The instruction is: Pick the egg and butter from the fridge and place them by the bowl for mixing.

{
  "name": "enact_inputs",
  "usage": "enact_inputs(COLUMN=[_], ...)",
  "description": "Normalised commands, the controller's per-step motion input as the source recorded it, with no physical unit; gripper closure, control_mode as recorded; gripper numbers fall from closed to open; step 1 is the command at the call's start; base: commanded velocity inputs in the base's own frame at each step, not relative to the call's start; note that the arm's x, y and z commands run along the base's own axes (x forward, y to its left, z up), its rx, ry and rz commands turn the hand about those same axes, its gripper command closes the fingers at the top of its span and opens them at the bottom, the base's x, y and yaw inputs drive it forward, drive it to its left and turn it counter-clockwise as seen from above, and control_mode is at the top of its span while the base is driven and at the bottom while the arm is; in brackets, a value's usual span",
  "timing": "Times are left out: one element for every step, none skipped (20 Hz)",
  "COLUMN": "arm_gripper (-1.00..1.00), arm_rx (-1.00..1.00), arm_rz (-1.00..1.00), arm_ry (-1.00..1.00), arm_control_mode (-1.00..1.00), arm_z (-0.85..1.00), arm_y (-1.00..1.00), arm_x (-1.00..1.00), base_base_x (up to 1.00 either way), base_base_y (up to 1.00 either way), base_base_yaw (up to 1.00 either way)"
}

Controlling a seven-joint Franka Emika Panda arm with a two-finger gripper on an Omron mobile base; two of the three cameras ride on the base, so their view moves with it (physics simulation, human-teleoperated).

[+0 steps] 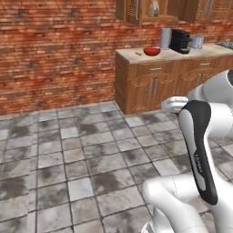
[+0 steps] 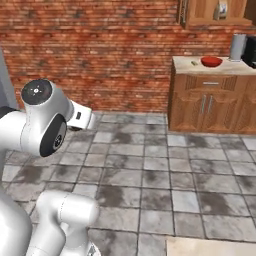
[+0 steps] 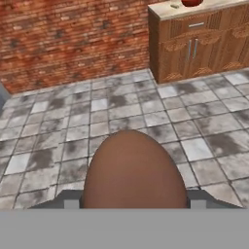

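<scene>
The egg point(image 3: 133, 170), dark reddish-brown and rounded, looms large at the bottom of the hand view, and my gripper point(image 3: 133, 197) is shut on it, with the fingers showing on either side of it. The red bowl point(image 1: 152, 51) point(image 2: 211, 61) point(image 3: 191, 2) stands on the wooden counter point(image 1: 191, 55), far ahead across the tiled floor. A small pale yellowish piece point(image 1: 139, 53) point(image 2: 194, 63) lies just left of the bowl; it is too small to tell whether it is the butter. A grey strip at the left edge looks like the fridge point(image 2: 3, 75).
A steel canister point(image 1: 165, 38) and a black coffee machine point(image 1: 180, 41) stand on the counter right of the bowl. Wooden cabinets point(image 2: 210, 105) sit below it and a brick wall point(image 1: 54, 50) runs behind. Grey floor tiles point(image 2: 150, 165) lie between me and the counter.
</scene>
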Motion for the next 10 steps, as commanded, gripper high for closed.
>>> enact_inputs(arm_gripper=[1.00,1.00,1.00,1.00,1.00,1.00,1.00,1.00,1.00,1.00], arm_rx=[0.00,0.00,0.00,0.00,0.00,0.00,0.00,0.00,0.00,0.00], arm_rz=[0.00,0.00,0.00,0.00,0.00,0.00,0.00,0.00,0.00,0.00], arm_ry=[0.00,0.00,0.00,0.00,0.00,0.00,0.00,0.00,0.00,0.00], arm_control_mode=[1.00,1.00,1.00,1.00,1.00,1.00,1.00,1.00,1.00,1.00], arm_z=[0.00,0.00,0.00,0.00,0.00,0.00,0.00,0.00,0.00,0.00], arm_y=[0.00,0.00,0.00,0.00,0.00,0.00,0.00,0.00,0.00,0.00], arm_x=[0.00,0.00,0.00,0.00,0.00,0.00,0.00,0.00,0.00,0.00], base_base_x=[0.53,0.54,0.55,0.59,0.64,0.68,0.70,0.73,0.75,0.77], base_base_y=[0.00,0.00,0.00,0.00,0.00,0.00,0.00,0.00,0.00,0.00], base_base_yaw=[-0.45,-0.44,-0.43,-0.39,-0.34,-0.31,-0.29,-0.27,-0.24,-0.22])
